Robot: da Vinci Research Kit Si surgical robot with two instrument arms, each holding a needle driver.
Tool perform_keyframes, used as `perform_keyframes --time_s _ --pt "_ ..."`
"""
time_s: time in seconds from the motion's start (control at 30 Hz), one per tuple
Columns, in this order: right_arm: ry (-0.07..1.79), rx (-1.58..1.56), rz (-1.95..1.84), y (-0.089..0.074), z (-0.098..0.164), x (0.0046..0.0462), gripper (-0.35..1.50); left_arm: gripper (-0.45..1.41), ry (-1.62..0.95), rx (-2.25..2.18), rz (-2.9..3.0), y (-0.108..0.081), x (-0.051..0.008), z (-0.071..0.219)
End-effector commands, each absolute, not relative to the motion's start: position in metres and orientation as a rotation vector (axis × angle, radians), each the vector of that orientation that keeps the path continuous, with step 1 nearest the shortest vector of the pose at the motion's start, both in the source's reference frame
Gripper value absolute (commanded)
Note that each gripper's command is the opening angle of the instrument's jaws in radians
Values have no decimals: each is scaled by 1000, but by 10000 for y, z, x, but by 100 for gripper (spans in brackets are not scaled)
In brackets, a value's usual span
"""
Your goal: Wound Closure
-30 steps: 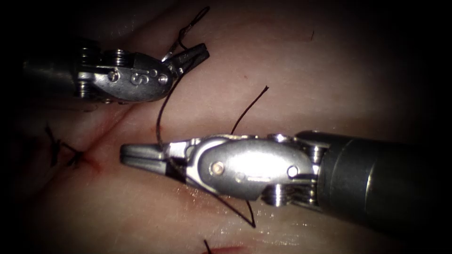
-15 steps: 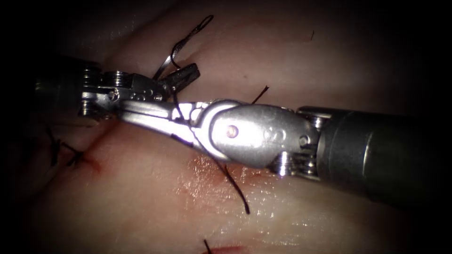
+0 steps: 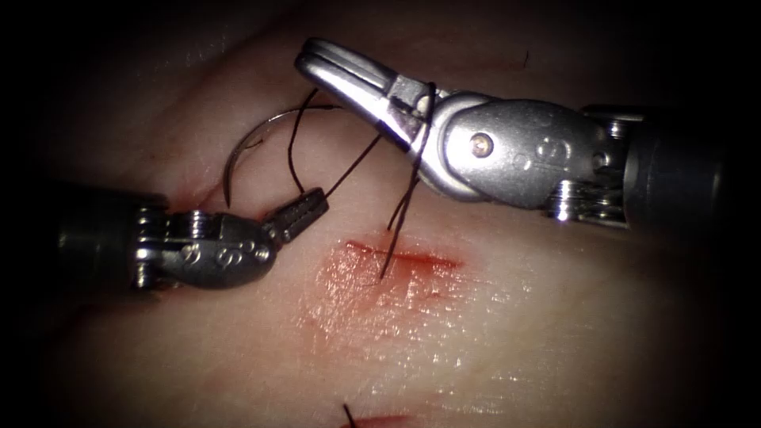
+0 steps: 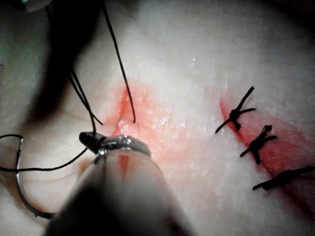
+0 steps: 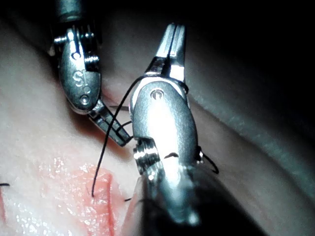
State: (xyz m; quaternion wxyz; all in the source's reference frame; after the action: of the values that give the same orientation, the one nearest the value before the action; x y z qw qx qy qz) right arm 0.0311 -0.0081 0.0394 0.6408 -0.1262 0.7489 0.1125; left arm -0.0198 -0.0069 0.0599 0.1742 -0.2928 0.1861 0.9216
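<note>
Left gripper [image 3: 305,212] is closed on the thread [image 3: 349,168]. Right gripper [image 3: 341,67], closed and empty, has thread looped around it (presumably for a knot). The needle [image 3: 238,154] lies free on the tissue [image 3: 515,317], left of the cut [image 3: 400,257].

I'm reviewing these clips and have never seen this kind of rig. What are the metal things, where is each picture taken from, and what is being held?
These are two arms of a surgical practice robot, each ending in small jaws, stitching a cut in pork belly, the tissue. One picture looks down from an endoscope; the other two come from cameras riding near each arm's wrist.

The left tool has its jaws shut on the dark thread. The right tool holds nothing that I can see; its jaws look closed, and thread is looped around its neck. From there the thread runs down into the cut, which is wet with red fluid. The curved needle lies free on the tissue, left of the cut. The left wrist view shows finished stitches nearby.
</note>
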Motion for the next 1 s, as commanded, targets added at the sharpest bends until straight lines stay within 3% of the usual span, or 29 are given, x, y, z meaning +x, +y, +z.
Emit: perform_keyframes --time_s 0.03,0.07,0.13,0.3,0.4,1.0 --pt "1681 -307 268 -72 406 317 24 -45 533 -819 2616 -73 -204 598" --pt "1628 -298 316 -69 416 315 99 -45 540 -808 2631 -78 -203 590" --pt "1606 -295 318 -69 421 314 108 -45 537 -804 2630 -80 -203 584" --pt "1468 -205 287 -86 451 308 106 -45 514 -801 2644 -78 -197 565" --pt "1351 -156 238 -106 477 308 91 -45 538 -819 2626 -74 -192 552" --pt "1209 -12 184 -134 515 308 74 -45 648 -789 2632 -62 -179 499"
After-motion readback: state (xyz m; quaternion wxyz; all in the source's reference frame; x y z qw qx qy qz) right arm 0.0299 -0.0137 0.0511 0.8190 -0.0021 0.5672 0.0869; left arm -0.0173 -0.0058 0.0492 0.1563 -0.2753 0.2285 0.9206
